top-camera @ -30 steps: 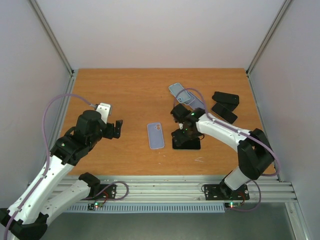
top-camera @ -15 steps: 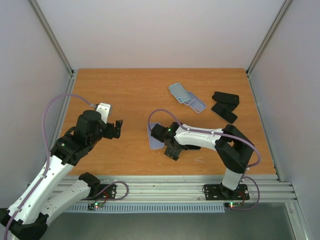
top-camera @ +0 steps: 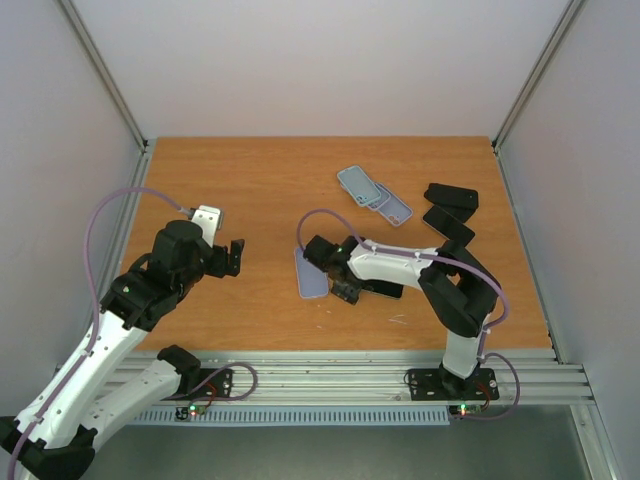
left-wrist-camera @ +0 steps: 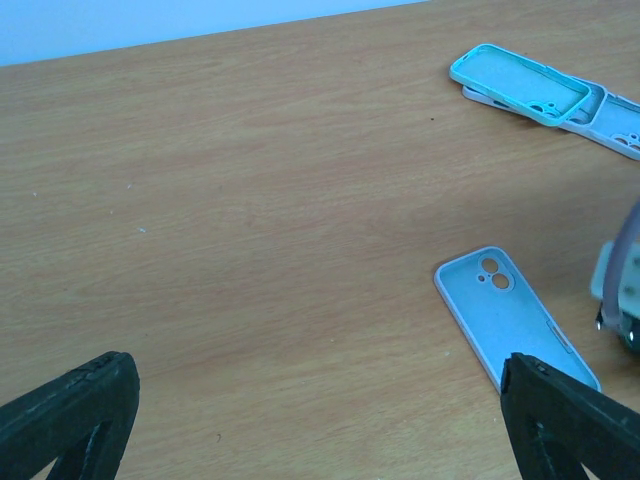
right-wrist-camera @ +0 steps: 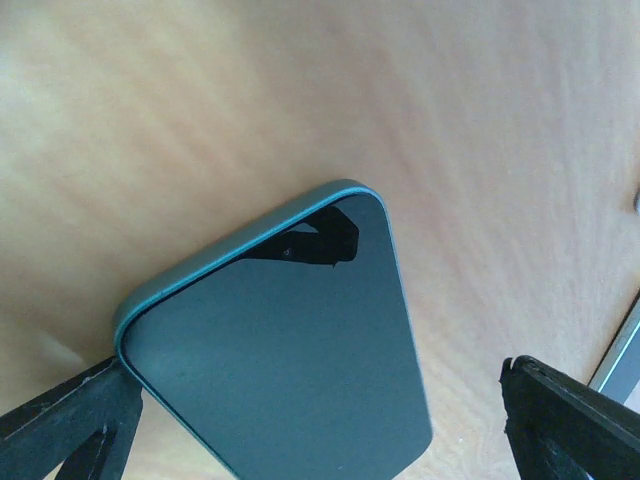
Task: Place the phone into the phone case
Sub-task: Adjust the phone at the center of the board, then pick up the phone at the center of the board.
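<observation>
The light blue phone case [top-camera: 309, 272] lies open side up on the table, and shows in the left wrist view [left-wrist-camera: 510, 315]. A dark phone [top-camera: 386, 290] with a teal edge lies just right of it, partly under the right arm. My right gripper [top-camera: 342, 288] is low over the phone's left end, next to the case. In the right wrist view the phone's screen [right-wrist-camera: 290, 370] lies between the wide-open fingers of the right gripper [right-wrist-camera: 320, 430]. My left gripper [top-camera: 235, 258] is open and empty, left of the case, and its wrist view shows it [left-wrist-camera: 320, 440] over bare table.
Three spare cases [top-camera: 360, 184] [top-camera: 393, 207] lie overlapping at the back, seen also in the left wrist view [left-wrist-camera: 520, 80]. Three black phones [top-camera: 450, 196] [top-camera: 447, 226] lie at the back right. White walls enclose the table.
My right gripper has turned and come down and now sits at the phone's left end. The left arm has not moved.
</observation>
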{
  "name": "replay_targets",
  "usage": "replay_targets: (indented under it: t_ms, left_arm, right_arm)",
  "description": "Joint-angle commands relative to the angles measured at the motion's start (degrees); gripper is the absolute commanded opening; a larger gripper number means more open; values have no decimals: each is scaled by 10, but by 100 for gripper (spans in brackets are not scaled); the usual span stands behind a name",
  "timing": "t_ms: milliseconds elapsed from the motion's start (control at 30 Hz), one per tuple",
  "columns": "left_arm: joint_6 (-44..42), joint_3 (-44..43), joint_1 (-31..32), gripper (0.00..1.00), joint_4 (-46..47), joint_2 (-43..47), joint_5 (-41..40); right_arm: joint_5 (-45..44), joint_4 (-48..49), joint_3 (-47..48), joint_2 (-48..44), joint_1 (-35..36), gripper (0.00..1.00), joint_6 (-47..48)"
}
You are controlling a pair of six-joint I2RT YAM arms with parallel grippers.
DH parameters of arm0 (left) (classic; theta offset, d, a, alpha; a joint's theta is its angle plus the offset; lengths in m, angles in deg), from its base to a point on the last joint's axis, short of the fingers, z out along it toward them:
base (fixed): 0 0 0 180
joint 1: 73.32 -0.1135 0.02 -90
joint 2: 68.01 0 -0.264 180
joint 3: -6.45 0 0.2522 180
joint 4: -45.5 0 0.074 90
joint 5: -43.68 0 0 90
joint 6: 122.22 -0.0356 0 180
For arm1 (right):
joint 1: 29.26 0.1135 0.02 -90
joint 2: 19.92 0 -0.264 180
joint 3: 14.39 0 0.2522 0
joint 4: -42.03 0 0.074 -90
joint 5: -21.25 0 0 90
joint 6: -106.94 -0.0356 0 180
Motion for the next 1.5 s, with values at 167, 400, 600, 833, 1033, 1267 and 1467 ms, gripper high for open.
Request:
replay_targets:
  t_ms: [167,400,600,833,1033,1267,1467]
  left_arm:
    - [-11,5,-4,99,20,2,-6]
    - [-12,5,-4,99,20,0,-5]
    - [-13,5,-4,99,20,1,-6]
    - [-12,5,-4,99,22,-2,1]
    - [-12,5,-5,99,26,1,13]
    - [1,0,-5,99,39,16,38]
    - [31,-14,-4,99,41,18,55]
  right_arm:
    - [50,17,41,30,-125,98,-31]
    - [141,1,65,25,-214,99,-69]
    - [223,-10,58,13,-266,98,-101]
    - [277,-15,18,1,-301,98,-137]
    - [322,-8,-30,-19,-317,98,-163]
    - [337,-10,-54,-28,-317,98,-176]
    - [342,-7,-61,-31,-313,96,-176]
